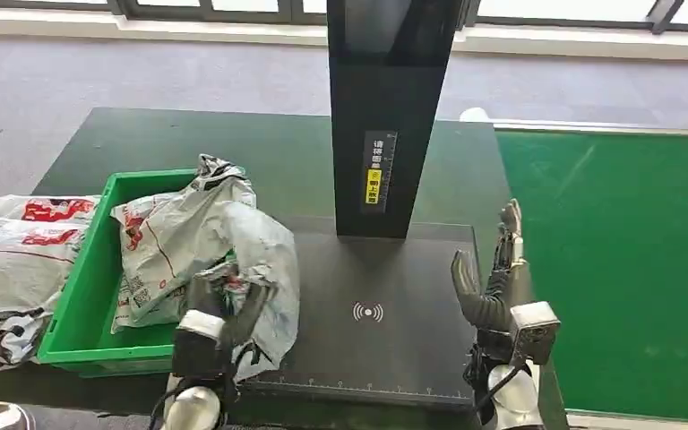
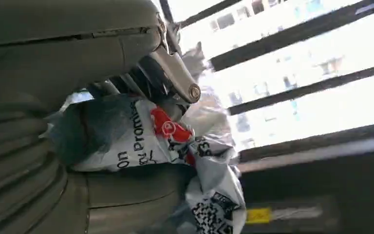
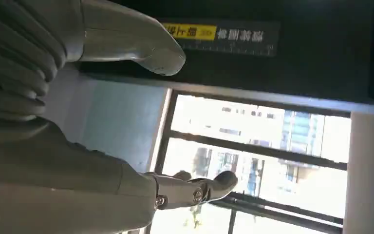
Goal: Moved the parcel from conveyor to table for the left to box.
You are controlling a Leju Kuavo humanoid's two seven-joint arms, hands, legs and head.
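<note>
A crumpled grey plastic parcel with red print and a QR label hangs over the right rim of the green box, partly inside it and partly over the black scanner plate. My left hand grips the parcel's lower edge; up close the bag is bunched between the thumb and fingers. My right hand stands open above the plate's right edge, fingers pointing away from me, nothing in it. Seen from its wrist, the right thumb and fingers are spread apart.
Two more grey parcels lie on the table left of the box. A tall black scanner post rises behind the plate. The green conveyor belt runs along the right side. The dark table reaches back toward a carpeted floor.
</note>
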